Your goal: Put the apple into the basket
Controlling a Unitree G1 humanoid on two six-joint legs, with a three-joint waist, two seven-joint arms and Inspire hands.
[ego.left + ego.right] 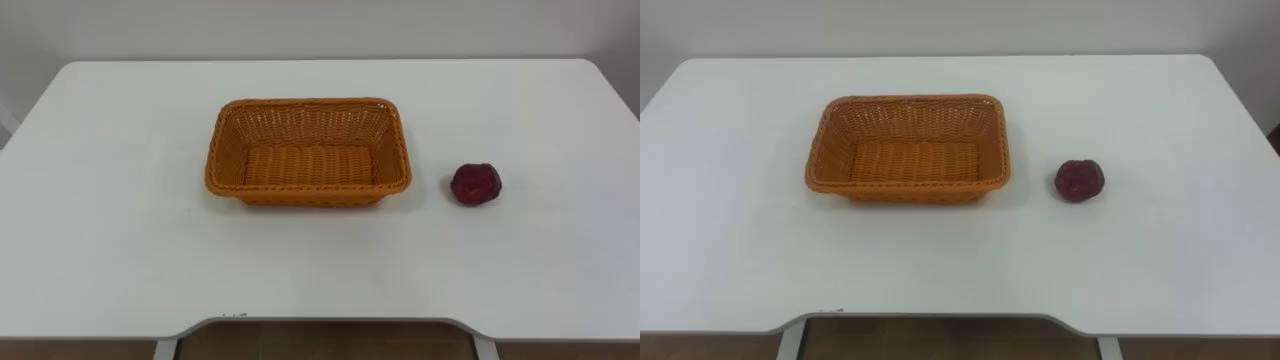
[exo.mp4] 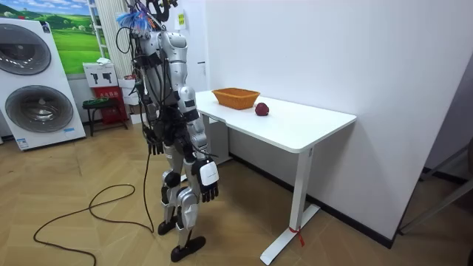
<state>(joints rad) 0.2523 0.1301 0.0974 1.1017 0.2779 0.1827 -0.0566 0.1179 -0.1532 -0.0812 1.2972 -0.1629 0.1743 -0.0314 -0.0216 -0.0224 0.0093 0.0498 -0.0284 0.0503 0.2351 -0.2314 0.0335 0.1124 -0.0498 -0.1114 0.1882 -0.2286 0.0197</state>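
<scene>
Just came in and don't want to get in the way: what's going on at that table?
Nothing is being handled yet. The robot stands at the white table with its left hand and right hand hanging at its sides, holding nothing. The dark red apple lies on the table to the right of the orange wicker basket, apart from it. The basket has nothing in it.

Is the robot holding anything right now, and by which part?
Nothing. Its left hand and right hand hang empty; the apple lies on the table beside the basket.
</scene>
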